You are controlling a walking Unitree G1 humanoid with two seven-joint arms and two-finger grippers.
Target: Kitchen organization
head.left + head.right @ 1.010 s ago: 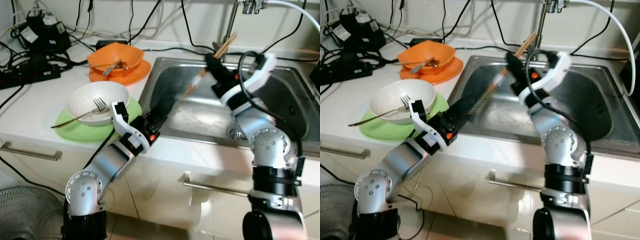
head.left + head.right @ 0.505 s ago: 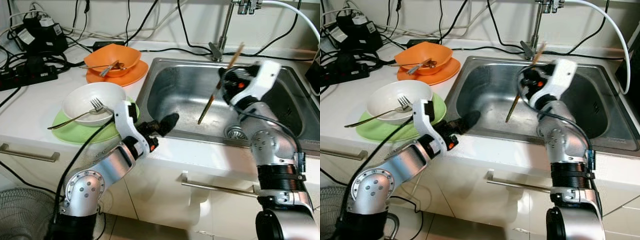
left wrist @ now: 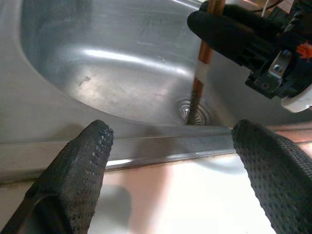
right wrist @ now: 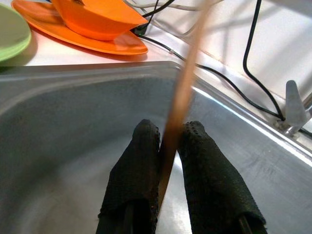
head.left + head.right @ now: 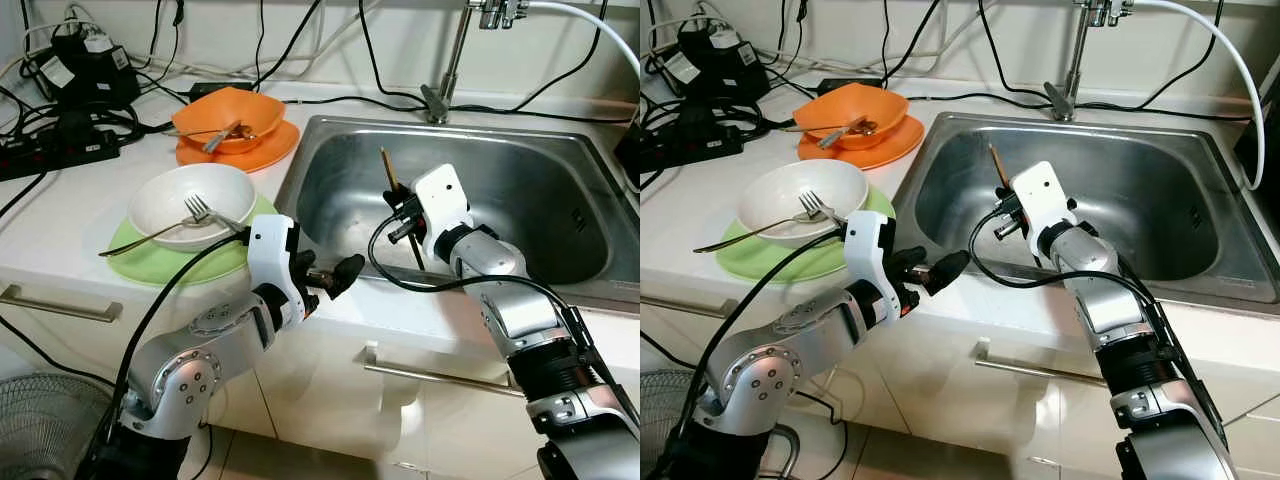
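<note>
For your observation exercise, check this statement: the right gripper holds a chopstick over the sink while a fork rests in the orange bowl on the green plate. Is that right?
One detail is wrong. The fork rests in the white bowl on the green plate, as the left eye view shows; the orange bowl sits on an orange plate further back. The right gripper does hold a chopstick over the sink.

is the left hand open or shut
Open: in the left wrist view the left hand's two black fingers stand wide apart at the sink's front rim, gripping nothing.
</note>
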